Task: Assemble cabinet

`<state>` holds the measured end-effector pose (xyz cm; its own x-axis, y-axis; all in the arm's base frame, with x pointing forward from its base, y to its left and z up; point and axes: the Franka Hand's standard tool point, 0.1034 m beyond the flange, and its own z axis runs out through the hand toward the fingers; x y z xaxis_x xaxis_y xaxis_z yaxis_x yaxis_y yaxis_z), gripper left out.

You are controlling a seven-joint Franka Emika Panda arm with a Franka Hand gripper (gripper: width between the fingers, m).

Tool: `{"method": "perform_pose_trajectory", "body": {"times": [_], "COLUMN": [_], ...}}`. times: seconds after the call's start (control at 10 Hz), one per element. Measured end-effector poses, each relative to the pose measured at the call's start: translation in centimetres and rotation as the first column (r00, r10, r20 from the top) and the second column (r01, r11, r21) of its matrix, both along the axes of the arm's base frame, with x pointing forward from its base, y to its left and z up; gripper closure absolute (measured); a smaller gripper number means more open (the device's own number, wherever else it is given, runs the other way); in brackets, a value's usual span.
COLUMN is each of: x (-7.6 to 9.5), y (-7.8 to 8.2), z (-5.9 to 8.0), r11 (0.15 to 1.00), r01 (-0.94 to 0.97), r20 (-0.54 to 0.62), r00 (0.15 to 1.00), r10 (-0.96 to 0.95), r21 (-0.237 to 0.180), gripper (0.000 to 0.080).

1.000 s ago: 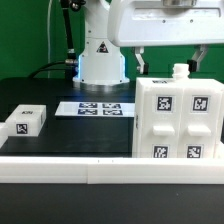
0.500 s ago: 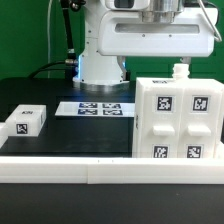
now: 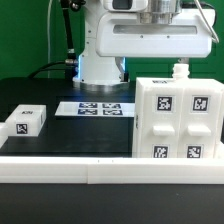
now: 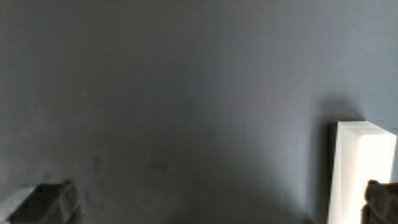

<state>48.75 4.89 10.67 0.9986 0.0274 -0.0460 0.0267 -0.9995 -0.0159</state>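
Wrist view: gripper (image 4: 214, 203) jaws spread, empty; cabinet (image 3: 180, 120) looks rigid, slick, bulky, so probably pinch a thin wall.

No legible text; only square black-and-white markers (image 3: 161, 102) on the cabinet (image 3: 179, 122)

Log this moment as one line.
gripper: open, empty | cabinet: standing, not gripped | small tagged block: apart, exterior view's left | marker board: between them

The exterior view is bright and even; the white cabinet (image 3: 180, 118) shows sharp markers against the dark bench (image 3: 60, 135); the wrist view is dim, grey and soft, the jaws dark smudges.
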Motion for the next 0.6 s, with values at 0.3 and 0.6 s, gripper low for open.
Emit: {"method": "perform_pose_trajectory", "body": {"times": [0.3, 0.6], "x": [-1.3, -2.9], "y": [-6.5, -12.6], "z": [-1.2, -3.1], "r11": [0.997, 0.997], "r01": [-0.079, -0.075], "r20": [0.005, 0.007], "r00": [0.997, 0.997], "r10": [0.079, 0.075], "r21": [-0.002, -0.023], "gripper": [0.0002, 0.0002]}}
